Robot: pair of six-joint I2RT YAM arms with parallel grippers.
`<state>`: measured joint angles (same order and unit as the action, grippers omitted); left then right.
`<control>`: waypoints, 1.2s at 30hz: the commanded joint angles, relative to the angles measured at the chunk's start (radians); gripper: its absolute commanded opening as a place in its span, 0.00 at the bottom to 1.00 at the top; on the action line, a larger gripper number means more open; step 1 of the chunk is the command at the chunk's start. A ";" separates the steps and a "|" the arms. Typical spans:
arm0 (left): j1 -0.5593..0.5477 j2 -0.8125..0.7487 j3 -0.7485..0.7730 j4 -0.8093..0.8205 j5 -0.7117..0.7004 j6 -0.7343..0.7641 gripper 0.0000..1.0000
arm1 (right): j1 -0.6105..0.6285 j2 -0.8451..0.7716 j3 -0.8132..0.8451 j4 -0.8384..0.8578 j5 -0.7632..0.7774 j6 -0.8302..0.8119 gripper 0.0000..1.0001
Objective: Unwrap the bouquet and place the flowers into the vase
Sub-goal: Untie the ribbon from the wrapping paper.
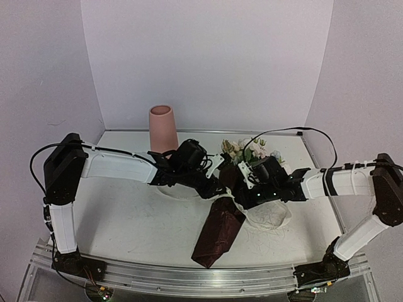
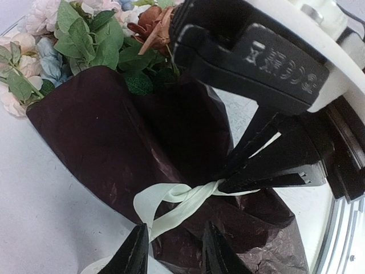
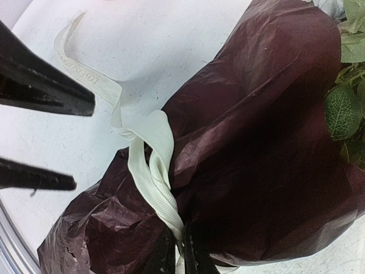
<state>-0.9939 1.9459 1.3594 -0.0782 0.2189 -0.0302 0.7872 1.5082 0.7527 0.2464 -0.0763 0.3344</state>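
The bouquet lies on the table, its flowers (image 1: 249, 150) toward the back and its dark red wrapping paper (image 1: 217, 236) toward the front. A cream ribbon (image 2: 177, 197) is tied round the paper's waist. My right gripper (image 3: 179, 257) is shut on the ribbon (image 3: 151, 171) at the knot. My left gripper (image 2: 174, 251) is open just short of the knot, a ribbon strand running along the inner side of one finger (image 2: 134, 254). In the top view the left gripper (image 1: 221, 189) and the right gripper (image 1: 244, 194) meet over the bouquet. The salmon-pink vase (image 1: 162, 129) stands upright at the back left.
A white netted sheet (image 1: 272, 219) lies on the table under the right arm. A metal rail (image 1: 189, 274) runs along the near edge. White walls close in the back and sides. A black cable (image 1: 296, 131) runs along the back right.
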 commanded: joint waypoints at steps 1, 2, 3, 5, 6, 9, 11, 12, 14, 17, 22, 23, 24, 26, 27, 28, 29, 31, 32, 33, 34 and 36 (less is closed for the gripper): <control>-0.003 0.019 0.048 0.011 0.061 0.061 0.35 | 0.007 -0.055 -0.009 -0.022 0.009 0.010 0.04; -0.003 0.027 0.053 0.011 0.072 0.072 0.35 | 0.007 -0.061 -0.013 -0.022 0.008 0.012 0.01; -0.004 0.037 0.059 0.011 0.081 0.080 0.36 | 0.006 -0.064 -0.017 -0.022 0.007 0.014 0.00; -0.005 0.056 0.071 0.011 0.095 0.089 0.37 | 0.007 -0.067 -0.020 -0.022 0.004 0.016 0.00; -0.005 0.066 0.077 0.011 0.100 0.094 0.38 | 0.007 -0.068 -0.021 -0.022 0.003 0.017 0.00; -0.005 0.091 0.097 0.010 0.104 0.100 0.38 | 0.006 -0.070 -0.021 -0.022 0.001 0.016 0.00; -0.005 0.106 0.110 0.008 0.102 0.101 0.38 | 0.007 -0.071 -0.021 -0.022 0.003 0.017 0.00; -0.005 0.112 0.116 0.008 0.102 0.102 0.38 | 0.007 -0.073 -0.022 -0.022 0.003 0.017 0.00; -0.005 0.127 0.126 0.005 0.098 0.102 0.39 | 0.006 -0.076 -0.022 -0.022 0.002 0.015 0.00; -0.005 0.145 0.139 0.001 0.097 0.103 0.40 | 0.006 -0.080 -0.024 -0.022 0.000 0.014 0.00; -0.005 0.159 0.152 -0.005 0.084 0.098 0.26 | 0.006 -0.088 -0.030 -0.022 0.008 0.014 0.00; -0.005 0.158 0.153 -0.006 0.072 0.097 0.20 | 0.006 -0.089 -0.032 -0.022 0.011 0.015 0.00; -0.005 0.155 0.153 -0.006 0.061 0.096 0.15 | 0.006 -0.089 -0.033 -0.022 0.016 0.017 0.00; -0.005 0.148 0.147 -0.008 0.040 0.095 0.04 | 0.005 -0.089 -0.037 -0.024 0.029 0.024 0.00; -0.005 0.142 0.142 -0.009 0.031 0.095 0.01 | 0.006 -0.089 -0.039 -0.024 0.035 0.027 0.00; -0.005 0.134 0.135 -0.010 0.023 0.095 0.00 | 0.007 -0.089 -0.041 -0.025 0.041 0.031 0.00; -0.005 0.126 0.127 -0.009 0.014 0.096 0.00 | 0.006 -0.089 -0.044 -0.025 0.046 0.035 0.00; -0.005 0.110 0.108 -0.009 -0.002 0.096 0.00 | 0.006 -0.090 -0.051 -0.029 0.056 0.043 0.00; -0.005 0.101 0.098 -0.009 -0.007 0.096 0.00 | 0.007 -0.090 -0.055 -0.029 0.059 0.046 0.00; -0.005 0.092 0.087 -0.009 -0.011 0.096 0.00 | 0.007 -0.091 -0.059 -0.030 0.061 0.049 0.00; -0.005 0.083 0.078 -0.009 -0.013 0.096 0.00 | 0.006 -0.093 -0.064 -0.030 0.060 0.049 0.00; -0.005 0.071 0.067 -0.010 0.012 0.098 0.02 | 0.006 -0.098 -0.069 -0.030 0.057 0.049 0.00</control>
<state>-0.9951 2.0883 1.4516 -0.0788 0.2337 0.0559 0.7872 1.4436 0.7008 0.2336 -0.0384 0.3714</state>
